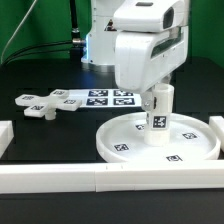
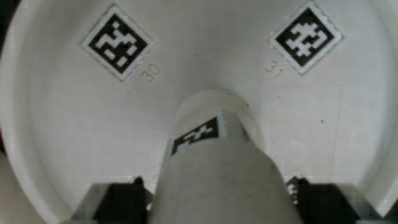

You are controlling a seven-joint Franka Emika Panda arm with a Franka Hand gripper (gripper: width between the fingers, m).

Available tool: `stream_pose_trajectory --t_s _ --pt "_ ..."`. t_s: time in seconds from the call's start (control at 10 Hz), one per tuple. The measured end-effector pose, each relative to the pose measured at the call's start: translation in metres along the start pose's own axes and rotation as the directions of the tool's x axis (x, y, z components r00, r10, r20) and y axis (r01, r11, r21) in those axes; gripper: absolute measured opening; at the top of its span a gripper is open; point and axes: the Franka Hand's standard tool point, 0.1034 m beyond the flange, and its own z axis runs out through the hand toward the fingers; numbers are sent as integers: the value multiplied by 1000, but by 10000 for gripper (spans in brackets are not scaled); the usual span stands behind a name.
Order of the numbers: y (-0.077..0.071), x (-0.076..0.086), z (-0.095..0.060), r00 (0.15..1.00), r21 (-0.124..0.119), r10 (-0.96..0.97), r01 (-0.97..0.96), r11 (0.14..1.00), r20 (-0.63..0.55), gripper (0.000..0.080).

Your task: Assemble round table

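The large round disc (image 1: 112, 146) lies on the table at the exterior view's right, with square markers on its face. The thick cylindrical leg (image 1: 157, 122) stands upright at the disc's centre. My gripper (image 1: 158, 98) comes down from above and is shut on the leg's upper part. In the wrist view the leg (image 2: 214, 150) runs between my two dark fingers (image 2: 121, 200), and the disc (image 2: 54, 120) with two markers fills the background. The hub is hidden under the leg. The cross-shaped four-arm piece (image 1: 45, 103) lies flat at the exterior view's left.
The marker board (image 1: 108, 98) lies flat behind the disc. A long white border bar (image 1: 100, 180) runs along the front, with shorter bars at the left edge (image 1: 4, 135) and right edge (image 1: 218, 125). The arm's base stands at the back.
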Motion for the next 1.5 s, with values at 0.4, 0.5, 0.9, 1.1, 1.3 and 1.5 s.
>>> stream_pose_trajectory --t_s 0.4,0.5,0.9,1.1,1.3,1.5 --pt "-1 1 0 965 1 261 -261 965 0 409" --pt "-1 1 0 940 3 342 -342 940 -1 409" --pt "-3 1 2 657 35 754 -753 657 -17 409" --pt "-4 1 2 456 53 890 -889 455 -4 409" --pt "-4 3 2 355 58 935 -933 355 -3 409" --pt "-4 3 2 252 68 968 -966 251 8 409"
